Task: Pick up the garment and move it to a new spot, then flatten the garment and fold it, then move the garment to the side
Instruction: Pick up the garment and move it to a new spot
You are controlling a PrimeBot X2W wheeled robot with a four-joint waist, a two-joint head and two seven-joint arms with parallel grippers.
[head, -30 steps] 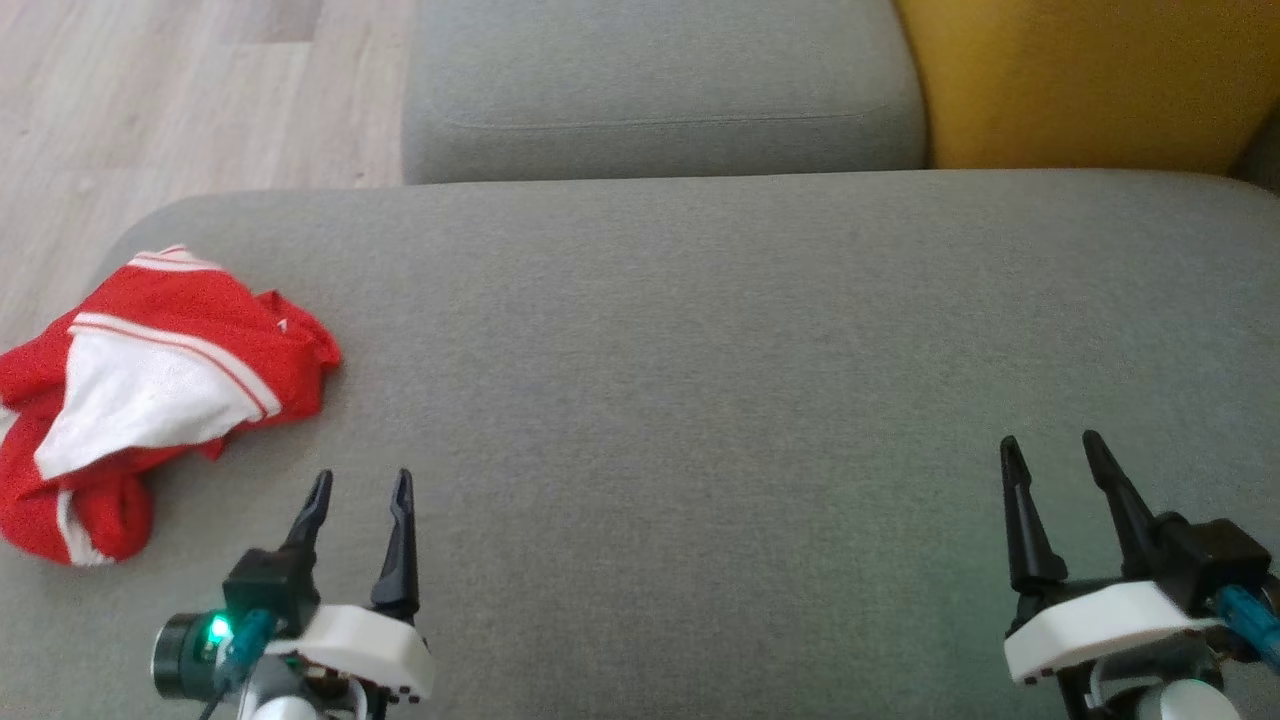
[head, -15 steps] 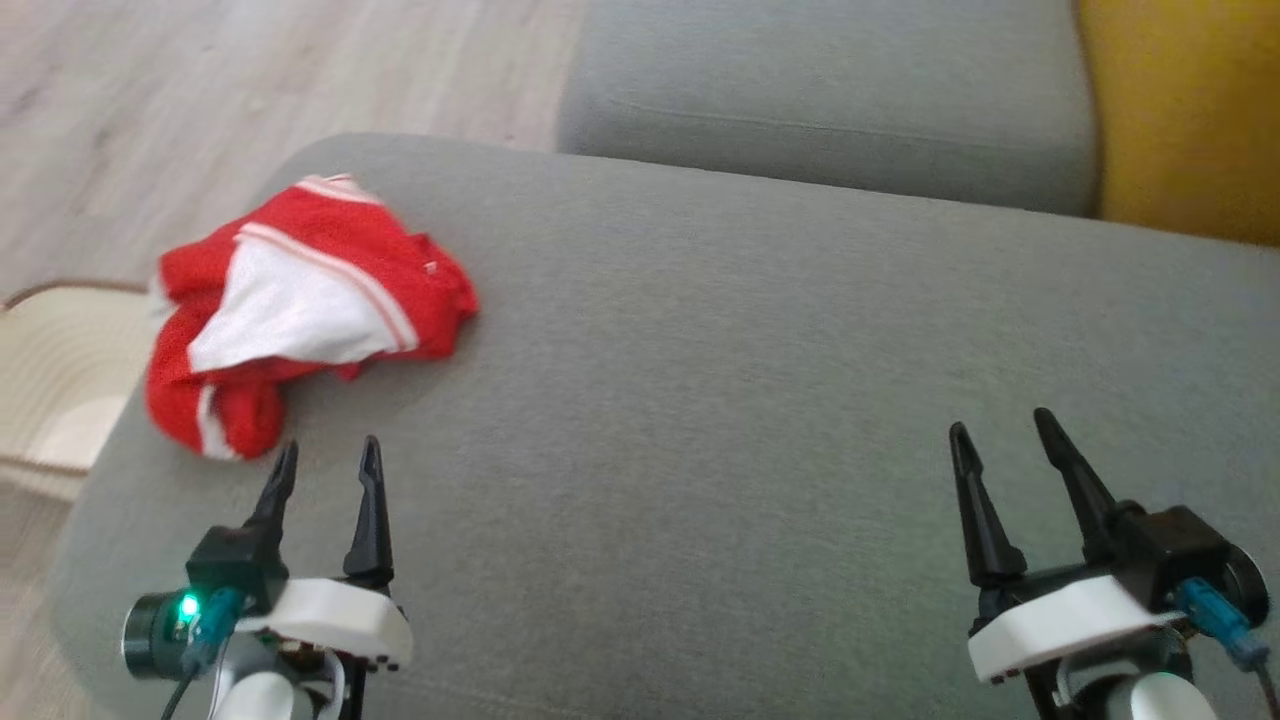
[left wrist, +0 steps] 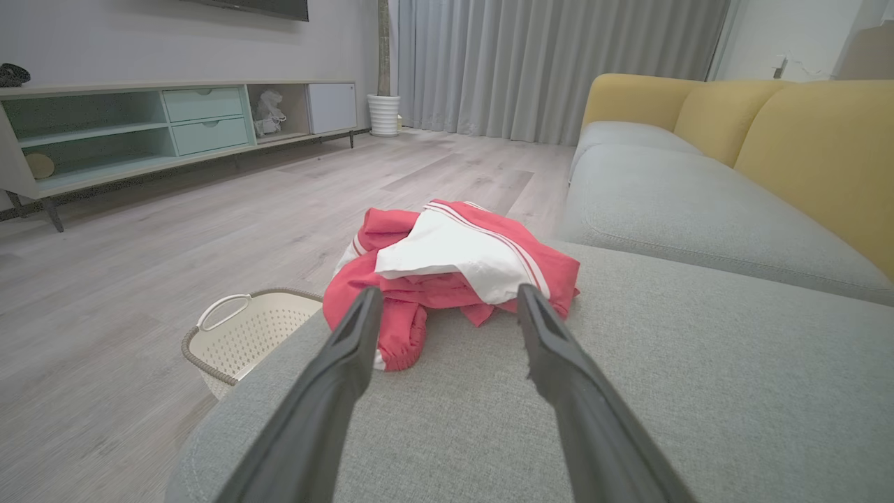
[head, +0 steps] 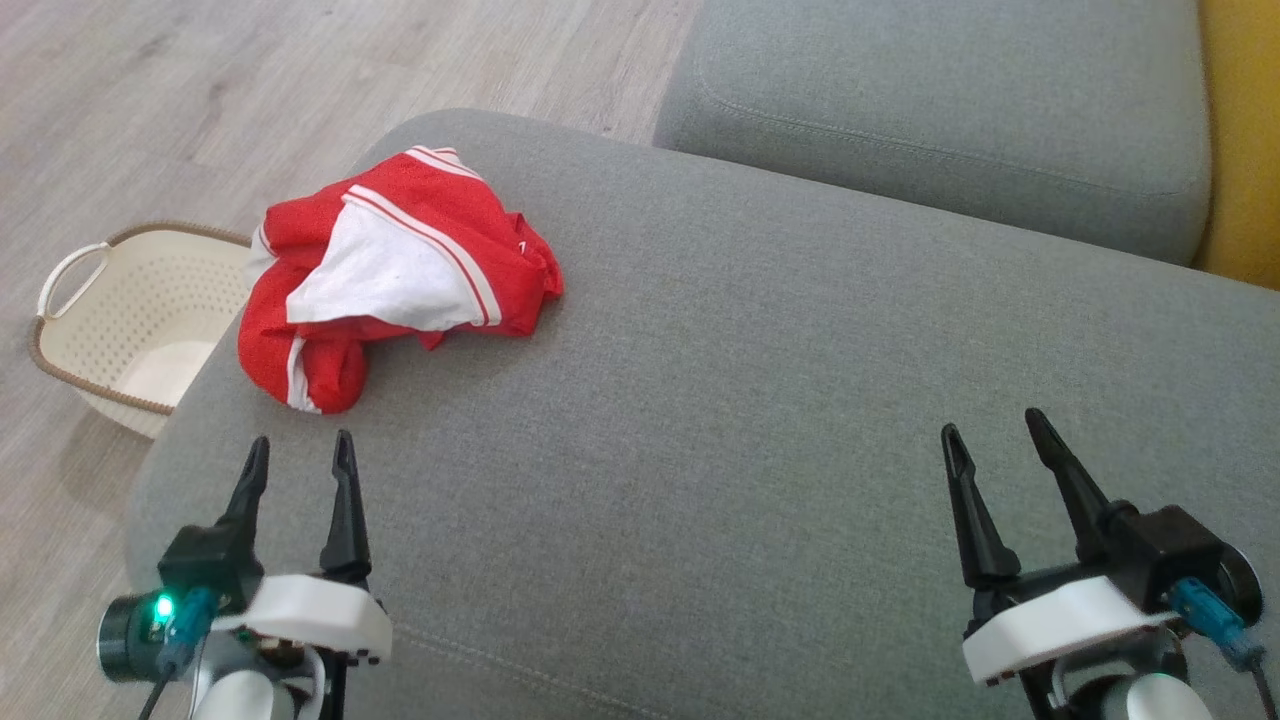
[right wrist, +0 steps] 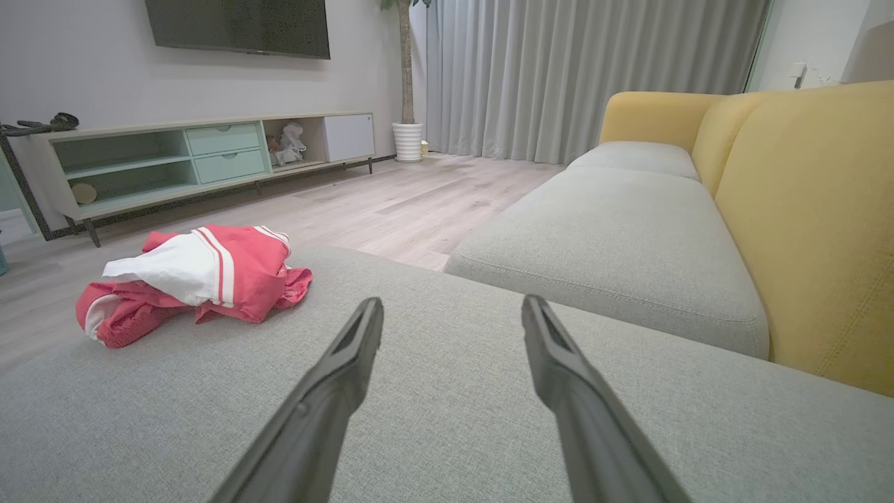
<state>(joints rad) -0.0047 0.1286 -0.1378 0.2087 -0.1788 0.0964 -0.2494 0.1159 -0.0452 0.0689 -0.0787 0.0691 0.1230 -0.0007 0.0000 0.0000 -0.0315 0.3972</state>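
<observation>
The garment (head: 390, 270), red with white panels and stripes, lay crumpled near the cushion's (head: 760, 400) left corner.

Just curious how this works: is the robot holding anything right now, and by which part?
Nothing is held. The left hand and right hand are both open and empty; the garment lies crumpled on the sofa cushion, untouched.

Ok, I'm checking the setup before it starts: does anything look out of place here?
The red garment lies crumpled in a heap at the left corner of the grey cushion, close to the edge above the basket on the floor. Nothing looks damaged or spilled.
</observation>
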